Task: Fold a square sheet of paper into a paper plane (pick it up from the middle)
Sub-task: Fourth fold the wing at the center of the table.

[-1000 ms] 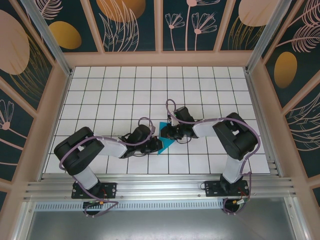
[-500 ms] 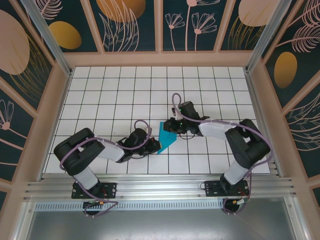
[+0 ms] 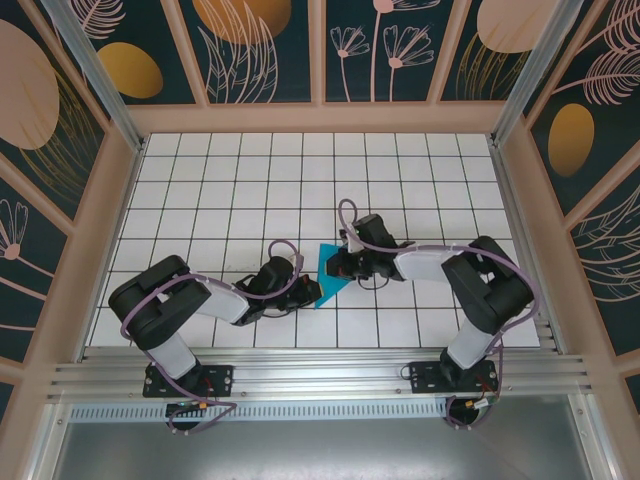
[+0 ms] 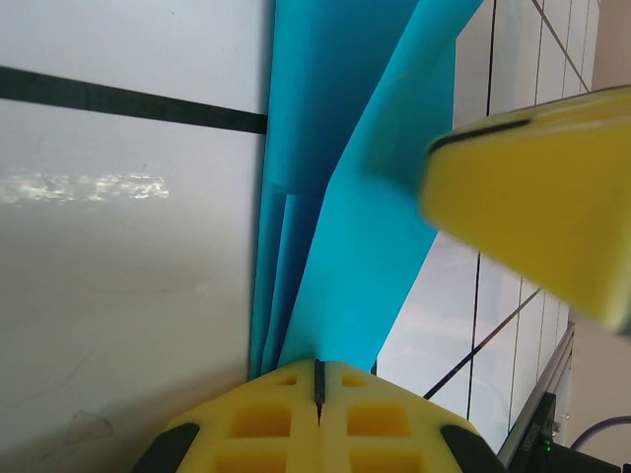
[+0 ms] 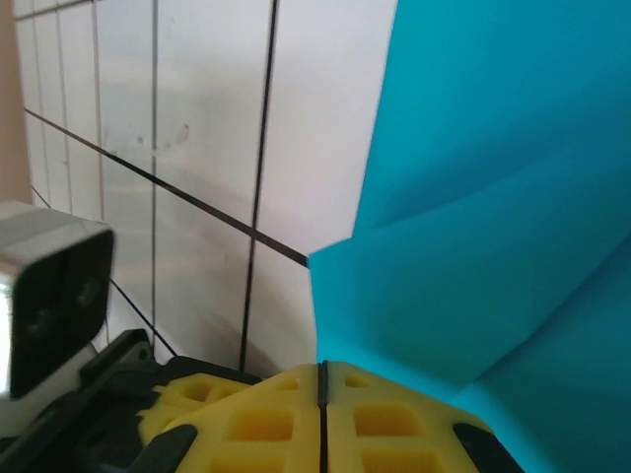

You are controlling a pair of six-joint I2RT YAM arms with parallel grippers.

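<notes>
Currently I see my left claw clamped on the folded paper at its 8 o'clock edge, right claw shut over the paper's middle.

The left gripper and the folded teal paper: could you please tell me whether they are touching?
Touching. In the left wrist view, the left gripper is shut on the folded teal paper at its near edge.
</notes>
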